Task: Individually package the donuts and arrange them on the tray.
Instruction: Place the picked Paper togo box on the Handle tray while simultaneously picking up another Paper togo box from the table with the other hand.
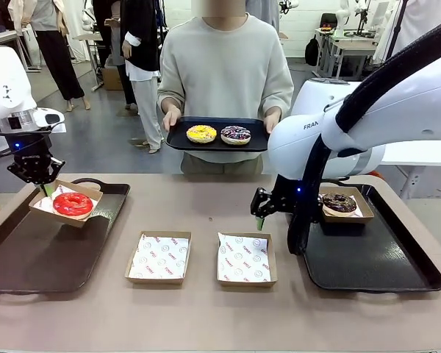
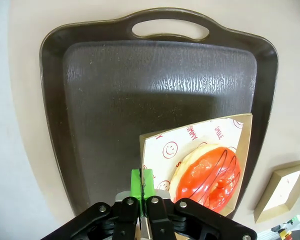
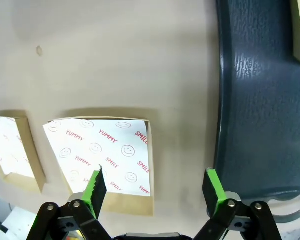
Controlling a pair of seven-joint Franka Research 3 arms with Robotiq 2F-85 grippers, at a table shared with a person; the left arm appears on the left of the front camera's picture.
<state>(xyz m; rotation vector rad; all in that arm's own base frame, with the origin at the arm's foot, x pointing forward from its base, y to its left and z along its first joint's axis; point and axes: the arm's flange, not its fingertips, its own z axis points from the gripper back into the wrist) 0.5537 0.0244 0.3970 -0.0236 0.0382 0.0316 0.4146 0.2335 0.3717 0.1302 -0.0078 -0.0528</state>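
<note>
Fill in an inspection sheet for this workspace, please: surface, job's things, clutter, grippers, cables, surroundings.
Surface: tan table with a left tray and a right tray, both dark.
Job's things: red donut in the held box at the left tray's far end; chocolate donut boxed on the right tray; yellow donut and purple donut on the person's tray; two empty boxes on the table.
Clutter: one small speck.
Grippers: left gripper shut on the held box's edge; right gripper open above the table.
Cables: black hose along the right arm.
Surroundings: person at the far side; others behind.
</note>
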